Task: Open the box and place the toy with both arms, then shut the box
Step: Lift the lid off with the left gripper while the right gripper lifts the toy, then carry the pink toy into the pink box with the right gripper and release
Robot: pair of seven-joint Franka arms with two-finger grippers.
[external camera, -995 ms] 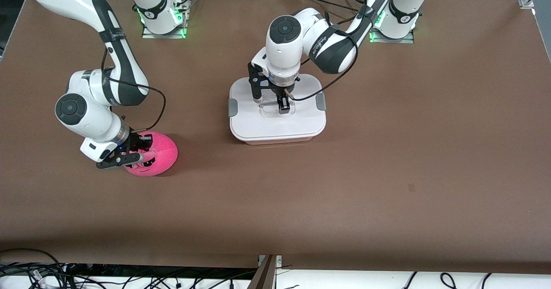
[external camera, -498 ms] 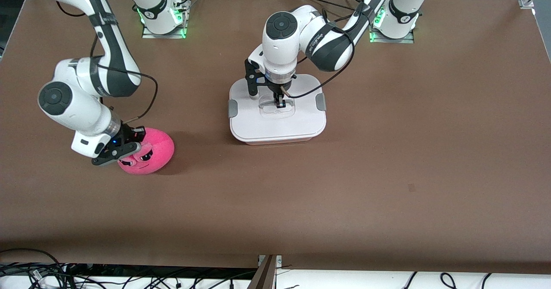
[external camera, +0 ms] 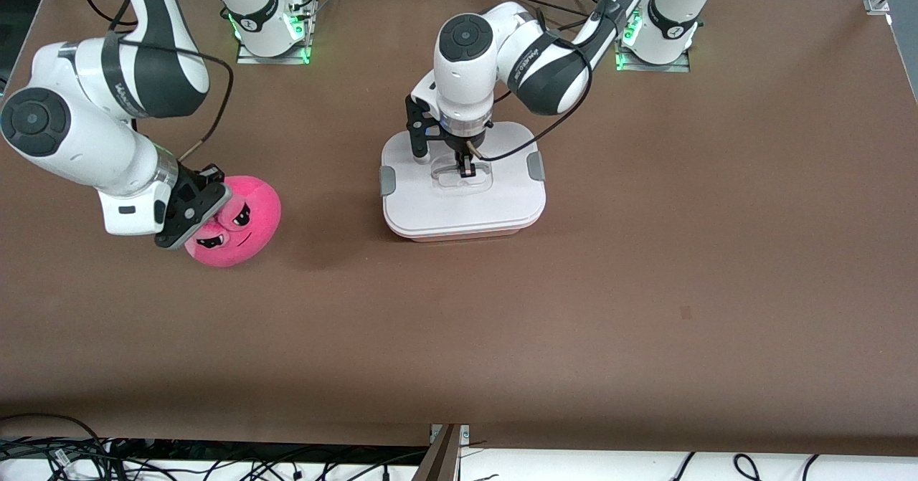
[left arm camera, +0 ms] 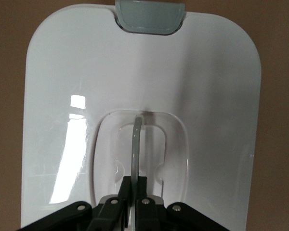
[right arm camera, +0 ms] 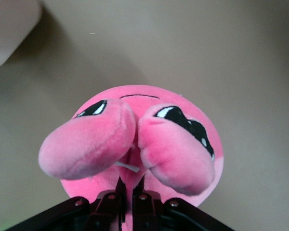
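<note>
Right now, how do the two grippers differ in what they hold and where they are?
The left gripper is shut on the clear handle in the middle of the box lid, pointing straight down; the right gripper is shut on the toy, pointing nearly straight down, toward the right arm's end of the table. The box sits on the table; the toy appears lifted off it. Both grips pinch a thin fold or rib.

A brown worktop (external camera: 645, 266) fills the front view. Black cables (external camera: 107, 456) tangle along its nearest edge.
</note>
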